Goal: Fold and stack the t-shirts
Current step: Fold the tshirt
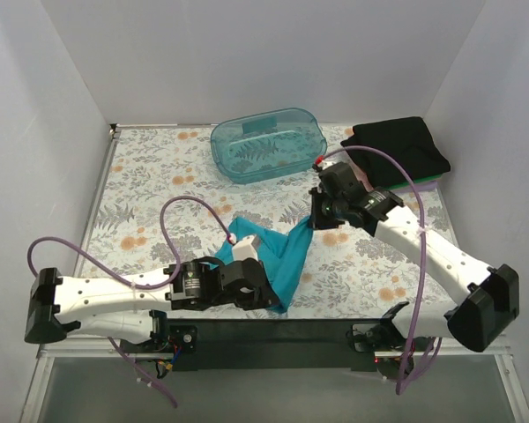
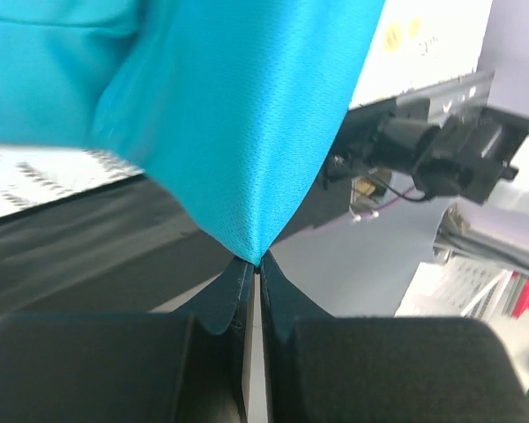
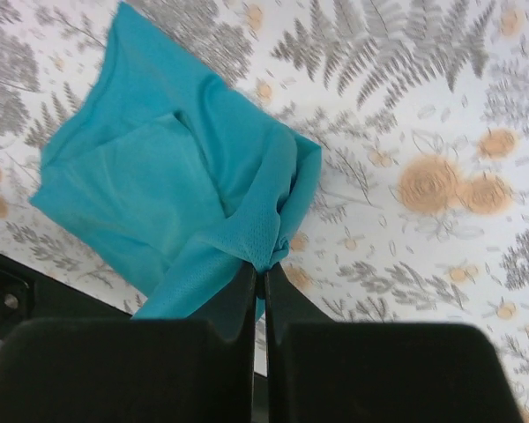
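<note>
- Holding the teal t-shirt point(image 1: 282, 256) near centre, bunched: we have left gripper point(image 2: 257, 261) and right gripper point(image 3: 263, 270) each pinched on its cloth.
- Far right, black folded t-shirt point(image 1: 397, 148): stacked; teal one not yet folded.

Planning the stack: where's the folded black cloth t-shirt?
Top view: the black t-shirt lies far right, beside the translucent teal plastic tub, beyond the right gripper.

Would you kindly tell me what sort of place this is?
Probably a robot lab test cell: white walls enclose a floral table, with two arms bolted at its edge, both holding a teal shirt.
</note>
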`<state>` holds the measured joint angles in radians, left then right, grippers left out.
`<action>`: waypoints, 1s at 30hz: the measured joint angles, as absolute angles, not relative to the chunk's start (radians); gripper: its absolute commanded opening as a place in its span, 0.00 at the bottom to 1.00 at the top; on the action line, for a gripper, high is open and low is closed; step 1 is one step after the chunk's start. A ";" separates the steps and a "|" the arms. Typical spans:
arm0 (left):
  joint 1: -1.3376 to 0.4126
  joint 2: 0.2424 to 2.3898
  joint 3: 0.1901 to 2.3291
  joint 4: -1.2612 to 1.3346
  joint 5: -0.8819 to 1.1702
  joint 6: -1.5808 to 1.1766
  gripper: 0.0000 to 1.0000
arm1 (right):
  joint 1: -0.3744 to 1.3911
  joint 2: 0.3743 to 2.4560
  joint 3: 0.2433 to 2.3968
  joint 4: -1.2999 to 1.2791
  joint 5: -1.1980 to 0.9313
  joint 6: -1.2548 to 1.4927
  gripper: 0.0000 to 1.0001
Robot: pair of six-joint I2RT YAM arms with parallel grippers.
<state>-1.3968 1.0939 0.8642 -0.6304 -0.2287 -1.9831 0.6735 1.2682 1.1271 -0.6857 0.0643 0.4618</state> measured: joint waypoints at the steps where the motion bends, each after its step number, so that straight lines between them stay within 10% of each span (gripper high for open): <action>1: -1.384 1.079 0.858 -0.639 -0.230 -1.985 0.00 | 0.685 1.294 1.159 -0.679 0.062 0.460 0.01; 30: -1.143 0.713 0.700 -1.196 -0.540 -1.997 0.00 | 0.891 2.204 2.048 -0.600 -0.133 0.410 0.01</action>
